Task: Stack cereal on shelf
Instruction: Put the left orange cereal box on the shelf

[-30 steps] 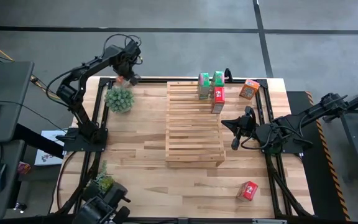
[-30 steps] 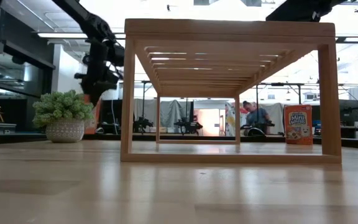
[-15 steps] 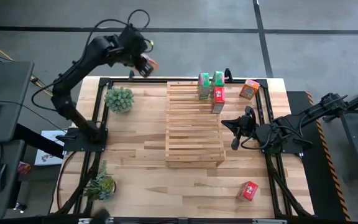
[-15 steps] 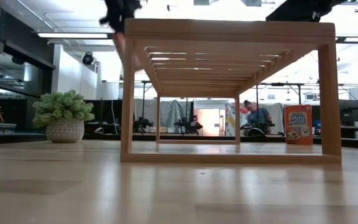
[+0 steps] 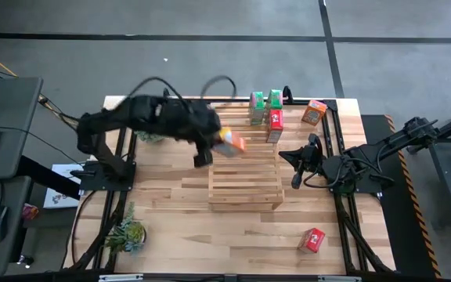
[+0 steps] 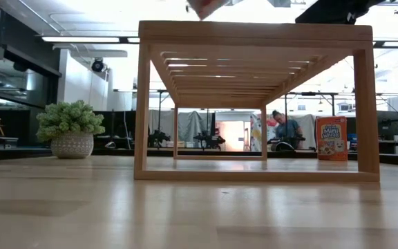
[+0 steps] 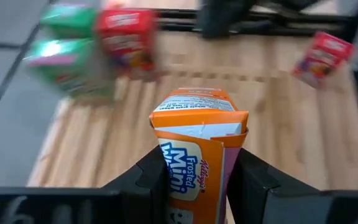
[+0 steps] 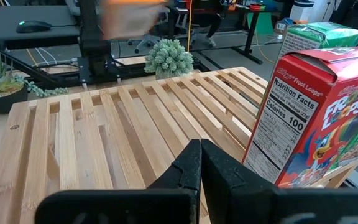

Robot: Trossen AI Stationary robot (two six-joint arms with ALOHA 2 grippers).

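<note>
My left gripper (image 7: 197, 186) is shut on an orange cereal box (image 5: 231, 142) and hangs above the left part of the slatted wooden shelf (image 5: 245, 176). In the low view only the box's lower end (image 6: 206, 7) shows, above the shelf's top. Two green boxes (image 5: 257, 106) and a red box (image 5: 274, 124) stand on the shelf's far right corner. Another orange box (image 5: 313, 112) stands on the table at the far right, and a red box (image 5: 313, 240) lies near the front right. My right gripper (image 8: 201, 165) waits shut at the shelf's right edge, beside the red box (image 8: 316, 124). My left gripper pinches the orange box by two opposite sides (image 7: 166, 168) between its two fingers (image 7: 151, 180), at the end nearer the wrist. The fingers come slanting down from the table's left. The box sticks out past the fingertips, tilted, lifted clear above the shelf's slats.
A potted plant (image 6: 71, 128) stands at the far left of the table, partly under my left arm. A second plant (image 5: 129, 233) sits at the near left corner. A black frame (image 5: 335, 149) edges the table's sides. A person (image 6: 282, 128) sits in the room beyond.
My left gripper has risen from beside the far-left plant and swung toward the table's right and near side until it is over the shelf, rolling its wrist. It stays shut on the orange box, which has been carried along, clear of the table.
</note>
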